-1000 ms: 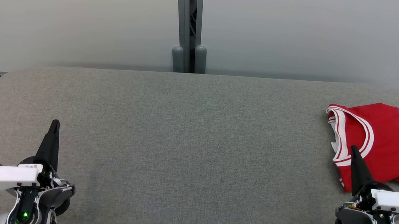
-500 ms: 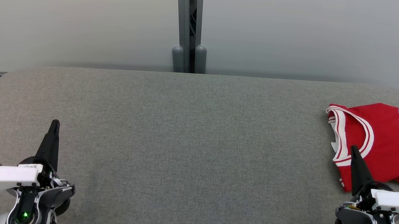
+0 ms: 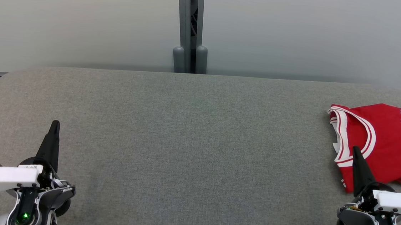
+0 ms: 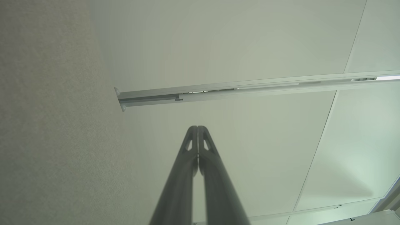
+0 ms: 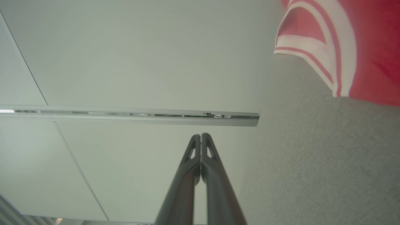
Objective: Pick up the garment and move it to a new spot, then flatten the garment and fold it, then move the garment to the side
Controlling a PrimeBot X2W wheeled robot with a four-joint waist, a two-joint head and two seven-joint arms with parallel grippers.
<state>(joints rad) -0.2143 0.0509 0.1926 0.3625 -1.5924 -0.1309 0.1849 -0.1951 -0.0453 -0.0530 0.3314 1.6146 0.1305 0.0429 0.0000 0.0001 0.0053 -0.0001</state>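
Red garment [image 3: 381, 137] at the right end of the grey table [image 3: 198, 144], lettered side up, striped neckline trim toward the table's middle; its right part was cut off by the frame, so whether it was folded could not be told; the lie suited equally a garment awaiting pick-up and one already set aside. Left jaws, over the table's near left corner, were pressed fully together and held nothing; right jaws, over the near right corner and near the garment, were likewise closed and empty. Probable hazards: pinching one layer alone would drag the cloth into a bunch; a pull toward the table's right edge, largely out of view, might tip it off.
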